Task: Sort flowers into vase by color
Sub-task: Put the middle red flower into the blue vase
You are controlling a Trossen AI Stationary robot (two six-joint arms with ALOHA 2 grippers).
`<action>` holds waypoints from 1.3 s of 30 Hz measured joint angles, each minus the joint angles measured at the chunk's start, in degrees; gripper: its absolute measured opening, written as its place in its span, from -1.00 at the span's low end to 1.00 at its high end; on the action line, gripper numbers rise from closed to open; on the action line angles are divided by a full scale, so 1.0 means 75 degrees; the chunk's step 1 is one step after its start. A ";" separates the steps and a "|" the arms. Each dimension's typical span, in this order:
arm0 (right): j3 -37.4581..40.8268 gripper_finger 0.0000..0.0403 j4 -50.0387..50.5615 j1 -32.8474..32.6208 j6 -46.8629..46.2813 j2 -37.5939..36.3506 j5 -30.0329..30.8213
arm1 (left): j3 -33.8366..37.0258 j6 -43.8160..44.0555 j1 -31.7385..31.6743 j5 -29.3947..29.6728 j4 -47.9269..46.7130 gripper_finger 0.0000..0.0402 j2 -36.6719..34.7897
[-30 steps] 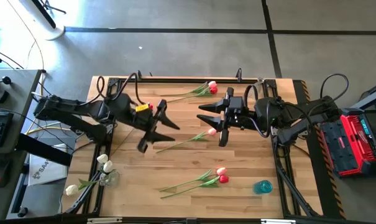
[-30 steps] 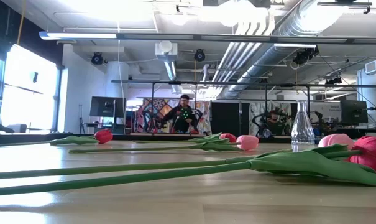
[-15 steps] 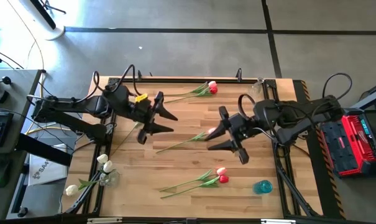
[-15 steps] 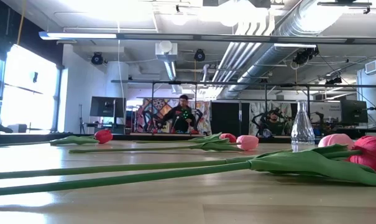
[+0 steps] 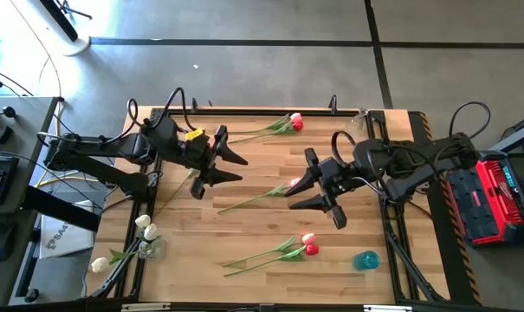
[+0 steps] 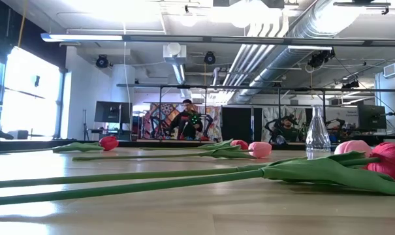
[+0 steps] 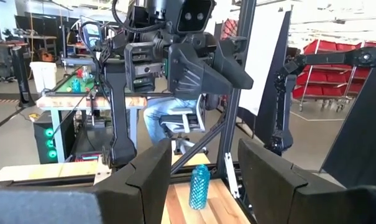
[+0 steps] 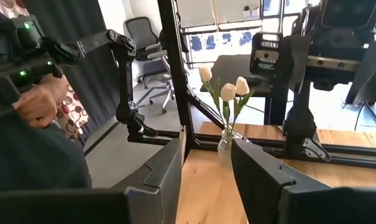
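Several tulips lie flat on the wooden table (image 5: 244,234): a red and a pink one at the far edge (image 5: 294,122), a pink one in the middle (image 5: 294,184), and a pink and a red one nearer (image 5: 309,245). White tulips (image 8: 228,92) stand in a clear vase (image 5: 151,247) at the near left. My left gripper (image 5: 236,170) hangs open above the table's left half, pointing level toward the right. My right gripper (image 5: 292,199) hangs open above the middle pink tulip, pointing toward the near left. Neither holds anything (image 7: 203,149) (image 8: 206,140).
A blue vase (image 5: 365,259) stands near the right front corner, and a clear flask (image 6: 317,134) at the far right. One white tulip (image 5: 99,264) leans from the clear vase toward the table's near left corner. A person's hand (image 8: 41,99) shows beyond the table.
My right gripper has swung from pointing at the table's left edge to pointing at its near left corner. My left gripper has shifted a little toward the far edge. Both have stood still for the last half second. The flowers have not moved.
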State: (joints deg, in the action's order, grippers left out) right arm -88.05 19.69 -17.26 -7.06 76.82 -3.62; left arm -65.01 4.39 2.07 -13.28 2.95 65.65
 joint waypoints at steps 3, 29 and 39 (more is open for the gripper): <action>0.0000 -0.35 -0.0052 0.0000 -0.0101 0.0006 0.0012 | 0.0000 0.0070 0.0038 0.0003 -0.0038 -0.14 0.0003; 0.0006 -0.35 -0.0061 0.0106 -0.3056 0.0175 0.2576 | 0.0000 0.0198 -0.0295 0.0296 -0.0828 -0.14 -0.0029; 0.0006 -0.35 0.0273 0.0476 -0.4351 0.0175 0.3266 | 0.0000 0.0487 -0.0746 0.0292 -0.1128 -0.14 -0.0029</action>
State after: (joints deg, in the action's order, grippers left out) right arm -88.01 21.73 -13.68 -39.69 78.13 20.88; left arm -65.01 8.04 -3.53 -11.09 -5.51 65.43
